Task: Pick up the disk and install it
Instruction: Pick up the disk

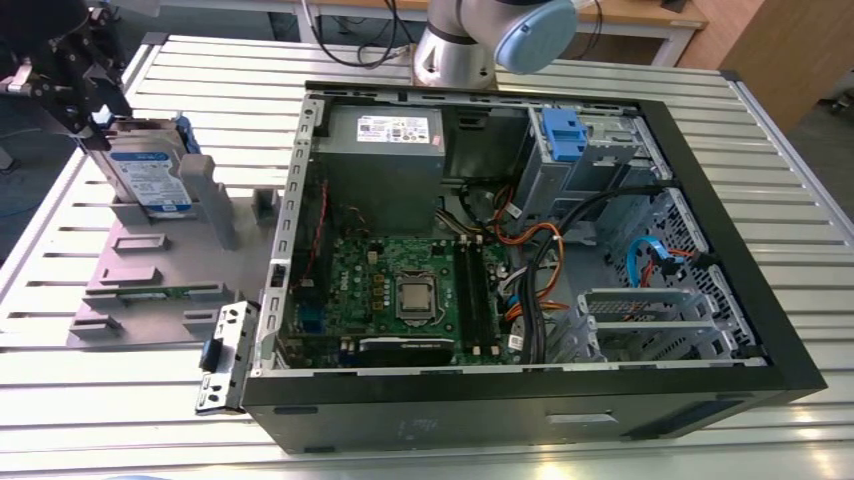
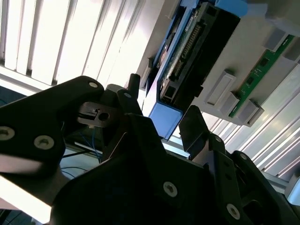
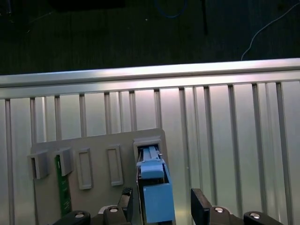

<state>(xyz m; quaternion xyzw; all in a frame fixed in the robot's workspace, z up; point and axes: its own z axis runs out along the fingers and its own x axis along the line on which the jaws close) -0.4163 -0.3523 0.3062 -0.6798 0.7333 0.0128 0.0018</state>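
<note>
The black claw [image 3: 162, 197] is spread, straddling the flat silver disk with blue plastic rails [image 1: 144, 172]. The disk stands upright in a slot of the grey plastic holder [image 1: 147, 322] on the slatted metal worktop [image 1: 667, 70]. One finger sits nearer than the other, so closing could tip the disk, jam it, or drag the holder. The holder also carries a green circuit strip [image 1: 167, 293]. The open black computer case [image 1: 534, 405] holds a green motherboard [image 1: 407, 290] and a grey power-supply box [image 1: 387, 135].

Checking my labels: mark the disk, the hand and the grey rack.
disk [image 1: 144, 176]: exterior view, on its blue-and-white label.
hand [image 3: 162, 194]: first wrist view, midway between its fingertips.
grey rack [image 1: 147, 318]: exterior view, on a bare part of its flat base.
</note>
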